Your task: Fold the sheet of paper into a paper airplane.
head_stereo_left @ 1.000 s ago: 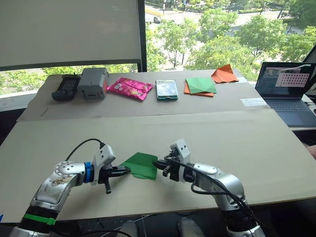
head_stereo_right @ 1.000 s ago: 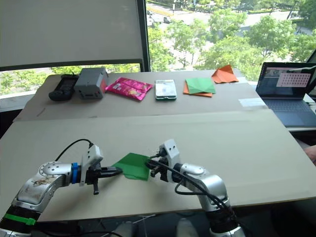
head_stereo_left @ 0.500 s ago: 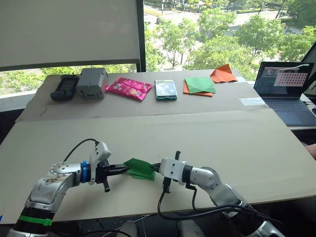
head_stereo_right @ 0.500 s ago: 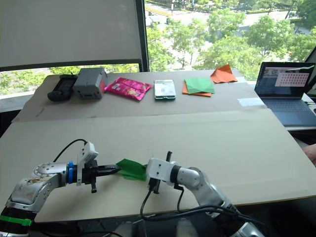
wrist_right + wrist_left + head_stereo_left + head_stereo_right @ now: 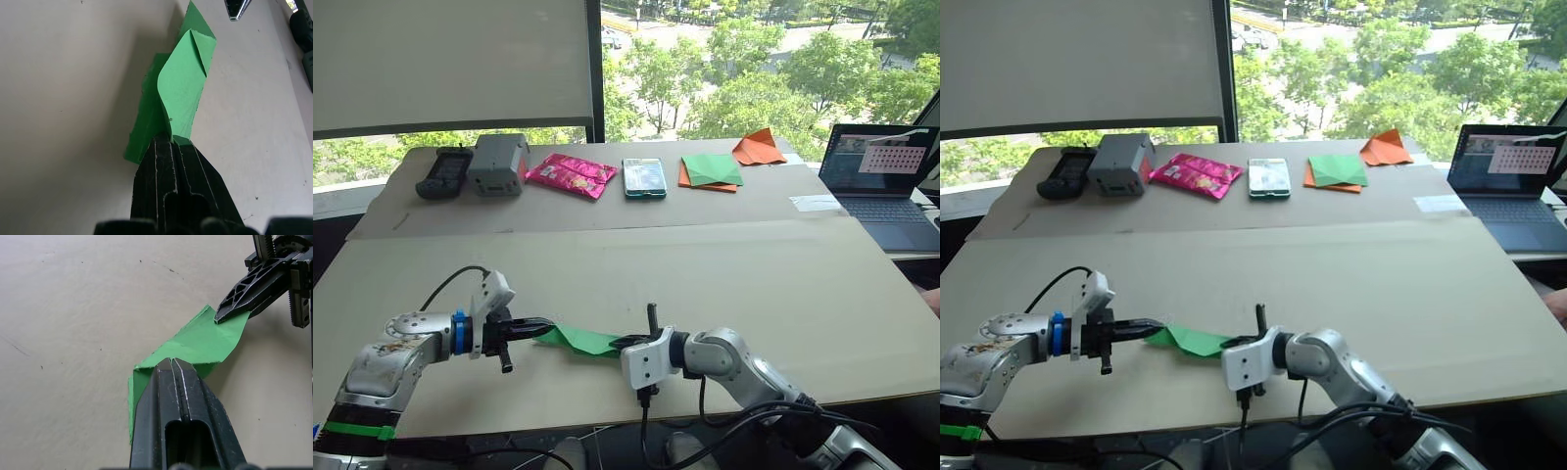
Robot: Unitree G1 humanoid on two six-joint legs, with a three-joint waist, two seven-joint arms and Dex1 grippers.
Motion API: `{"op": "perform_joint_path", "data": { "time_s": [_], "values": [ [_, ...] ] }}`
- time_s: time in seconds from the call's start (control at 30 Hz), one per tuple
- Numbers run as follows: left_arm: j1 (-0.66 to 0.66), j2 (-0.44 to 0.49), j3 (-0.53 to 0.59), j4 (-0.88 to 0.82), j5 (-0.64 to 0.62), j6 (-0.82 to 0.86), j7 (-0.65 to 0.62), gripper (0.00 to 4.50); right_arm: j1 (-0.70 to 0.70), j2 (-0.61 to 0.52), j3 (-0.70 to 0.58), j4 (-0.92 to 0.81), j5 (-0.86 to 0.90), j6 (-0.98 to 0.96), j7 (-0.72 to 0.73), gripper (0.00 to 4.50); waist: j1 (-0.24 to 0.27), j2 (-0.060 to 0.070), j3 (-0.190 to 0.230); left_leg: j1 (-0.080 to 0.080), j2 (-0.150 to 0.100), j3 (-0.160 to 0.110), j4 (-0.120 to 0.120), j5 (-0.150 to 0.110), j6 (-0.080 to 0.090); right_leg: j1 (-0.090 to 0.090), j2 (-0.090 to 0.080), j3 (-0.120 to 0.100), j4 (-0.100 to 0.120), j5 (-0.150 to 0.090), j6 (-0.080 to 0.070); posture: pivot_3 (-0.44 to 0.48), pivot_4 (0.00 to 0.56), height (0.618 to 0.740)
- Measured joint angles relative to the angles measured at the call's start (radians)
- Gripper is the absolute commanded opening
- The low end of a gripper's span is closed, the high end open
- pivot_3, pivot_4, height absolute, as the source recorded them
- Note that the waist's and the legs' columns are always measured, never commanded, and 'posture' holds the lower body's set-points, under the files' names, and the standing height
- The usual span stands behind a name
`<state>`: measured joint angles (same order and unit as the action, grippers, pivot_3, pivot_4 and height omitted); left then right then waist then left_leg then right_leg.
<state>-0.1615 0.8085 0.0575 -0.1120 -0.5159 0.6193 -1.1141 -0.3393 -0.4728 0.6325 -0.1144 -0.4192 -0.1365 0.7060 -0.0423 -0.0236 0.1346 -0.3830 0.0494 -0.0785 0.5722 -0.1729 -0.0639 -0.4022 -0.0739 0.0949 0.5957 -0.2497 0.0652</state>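
Note:
The sheet of paper (image 5: 578, 340) is bright green and folded into a narrow, slanted strip, held just over the near part of the tan table (image 5: 773, 284). My left gripper (image 5: 536, 327) is shut on its left end, seen close in the left wrist view at the paper (image 5: 208, 338). My right gripper (image 5: 621, 344) is shut on the right end; in the right wrist view the folded flaps of the paper (image 5: 185, 78) rise from my shut fingers (image 5: 161, 152). The paper spans the gap between the two grippers.
Along the far board lie a black controller (image 5: 443, 172), a grey box (image 5: 497, 163), a pink packet (image 5: 572, 175), a small clear-topped box, a green sheet on orange paper (image 5: 710, 170) and folded orange paper (image 5: 758, 147). A laptop (image 5: 881, 181) stands at the right edge.
The left gripper has drawn back to the left and the right wrist has rolled over. The green paper between them went from a broad flat shape to a narrow stretched strip.

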Motion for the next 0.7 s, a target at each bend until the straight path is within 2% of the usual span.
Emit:
{"op": "perform_joint_path", "data": {
  "time_s": [0.13, 0.43, 0.63, 0.7],
  "values": [
    [-0.011, -0.034, -0.036, -0.018, 0.008, -0.003, 0.02, 0.0, 0.0, 0.013, -0.003, 0.004, -0.006, 0.0, 0.011, 0.02, -0.001, 0.0, 0.0, 0.001, 0.0, 0.0, 0.0, 0.001, 0.002, 0.001, 0.001, 0.0, 0.001, 0.0, 0.0, 0.0, 0.15, 0.732],
    [0.005, -0.037, -0.136, 0.044, 0.142, -0.122, 0.027, 0.0, 0.004, 0.021, -0.021, -0.001, 0.001, 0.028, 0.042, 0.02, 0.001, 0.0, 0.0, 0.002, 0.0, 0.0, 0.0, 0.001, 0.002, 0.001, 0.001, 0.001, 0.001, 0.0, 0.0, 0.0, 0.15, 0.732],
    [-0.004, -0.037, -0.162, 0.06, 0.179, -0.174, 0.016, 0.0, 0.006, 0.03, -0.049, -0.022, 0.013, 0.06, 0.056, 1.78, 0.004, 0.001, -0.001, 0.002, 0.0, 0.0, 0.0, 0.001, 0.001, 0.002, 0.0, 0.0, 0.001, 0.0, 0.0, 0.0, 0.15, 0.732],
    [-0.01, -0.038, -0.166, 0.07, 0.188, -0.192, 0.01, 0.0, 0.017, 0.03, -0.068, -0.038, 0.037, 0.087, 0.068, 1.78, 0.005, 0.001, -0.001, 0.002, 0.0, 0.0, 0.0, 0.001, 0.002, 0.002, 0.0, 0.0, 0.001, 0.0, 0.0, 0.0, 0.15, 0.732]
  ]
}}
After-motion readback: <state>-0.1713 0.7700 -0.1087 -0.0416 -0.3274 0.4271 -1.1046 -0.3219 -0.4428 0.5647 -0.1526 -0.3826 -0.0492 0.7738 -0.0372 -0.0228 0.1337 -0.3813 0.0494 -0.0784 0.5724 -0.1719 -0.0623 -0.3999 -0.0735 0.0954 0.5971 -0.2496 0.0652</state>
